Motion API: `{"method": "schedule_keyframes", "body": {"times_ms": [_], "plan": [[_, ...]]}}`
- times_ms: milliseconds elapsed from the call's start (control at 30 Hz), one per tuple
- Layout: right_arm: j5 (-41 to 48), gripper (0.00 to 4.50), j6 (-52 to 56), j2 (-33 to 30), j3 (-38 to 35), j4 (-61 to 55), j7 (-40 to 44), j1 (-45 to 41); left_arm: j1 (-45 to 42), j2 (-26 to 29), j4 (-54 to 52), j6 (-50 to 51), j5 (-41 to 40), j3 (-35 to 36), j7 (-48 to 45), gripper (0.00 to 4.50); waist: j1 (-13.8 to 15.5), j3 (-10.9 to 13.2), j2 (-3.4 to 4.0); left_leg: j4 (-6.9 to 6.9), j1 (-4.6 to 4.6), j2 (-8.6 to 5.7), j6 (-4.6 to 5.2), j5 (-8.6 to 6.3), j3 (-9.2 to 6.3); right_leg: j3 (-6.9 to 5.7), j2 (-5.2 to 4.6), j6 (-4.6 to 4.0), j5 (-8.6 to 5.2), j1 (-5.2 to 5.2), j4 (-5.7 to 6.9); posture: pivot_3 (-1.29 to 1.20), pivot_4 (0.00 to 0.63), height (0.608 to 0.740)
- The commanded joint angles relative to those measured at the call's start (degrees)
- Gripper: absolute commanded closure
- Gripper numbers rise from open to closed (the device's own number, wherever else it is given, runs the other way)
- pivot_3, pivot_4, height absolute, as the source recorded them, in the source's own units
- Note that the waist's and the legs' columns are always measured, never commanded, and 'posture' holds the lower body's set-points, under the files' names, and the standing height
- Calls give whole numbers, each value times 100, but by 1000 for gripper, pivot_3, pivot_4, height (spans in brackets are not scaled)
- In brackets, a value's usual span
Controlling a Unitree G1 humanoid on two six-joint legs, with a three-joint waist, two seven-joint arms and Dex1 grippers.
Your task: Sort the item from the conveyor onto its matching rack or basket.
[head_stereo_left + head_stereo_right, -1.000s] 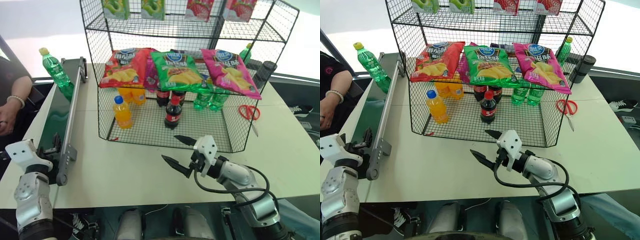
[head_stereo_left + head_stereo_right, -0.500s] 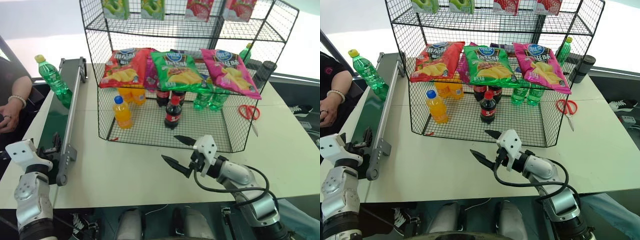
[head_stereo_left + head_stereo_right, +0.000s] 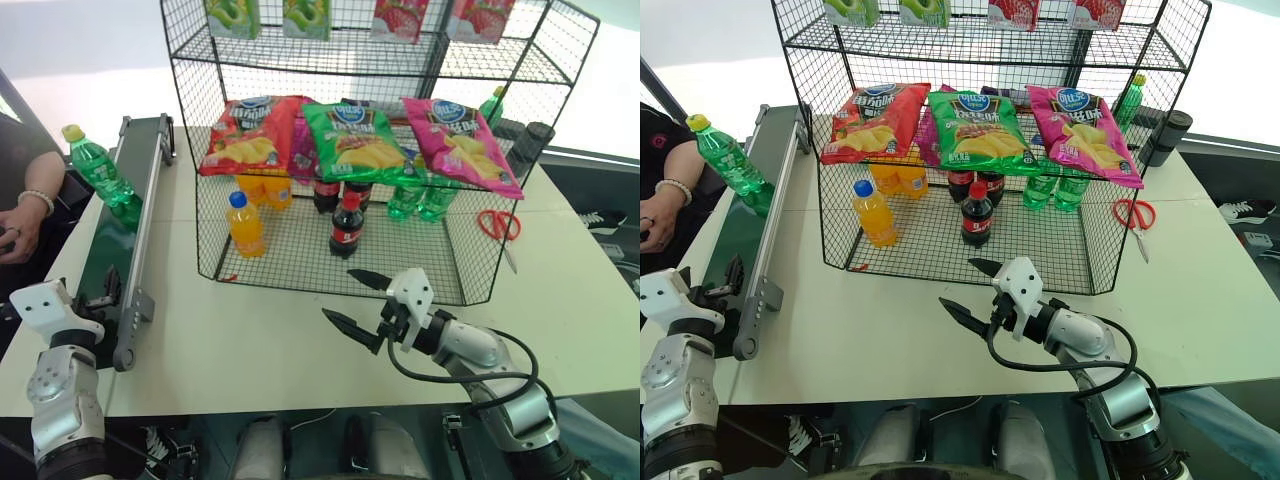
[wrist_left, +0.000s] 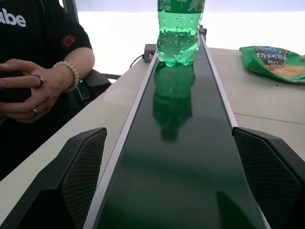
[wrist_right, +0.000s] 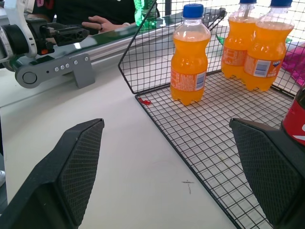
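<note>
Nothing is sorted yet, by the look of it: the bottle stands upright on the conveyor, toward its far end, at about ten o'clock in the head view, and neither gripper has it.

Nearest, at eight o'clock, the left gripper waits at the belt's near end, fingers spread wide and empty, facing the bottle along the belt. At five o'clock the right gripper hangs over the table just before the rack, jaws wide, holding nothing.

Left to do: catch the bottle, carry it to the rack and set it among its kind.

The rack's bottom tier holds orange bottles, cola bottles and, further back, green bottles. Above lie several chip bags; the top tier carries small packets.

At nine o'clock a person's hand rests beside the belt.
</note>
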Motion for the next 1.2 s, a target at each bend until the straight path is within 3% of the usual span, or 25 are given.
{"method": "schedule_keyframes", "body": {"times_ms": [33, 1200], "plan": [[74, 109, 35, 48, -11, -311, -62, -47, -34, 115, -160, -106, -18, 79, -2, 0, 0, 0, 0, 0, 0, 0, 0, 0, 0, 0, 0, 0, 0, 0, 0, 0, 150, 735], [118, 109, 82, 14, -36, -273, -23, -111, -43, 82, -405, -60, -2, 79, 236, 0, 0, 1, 1, -1, -2, 0, -1, 0, 0, 0, -7, 0, 0, -2, -2, 0, 150, 735]]}}
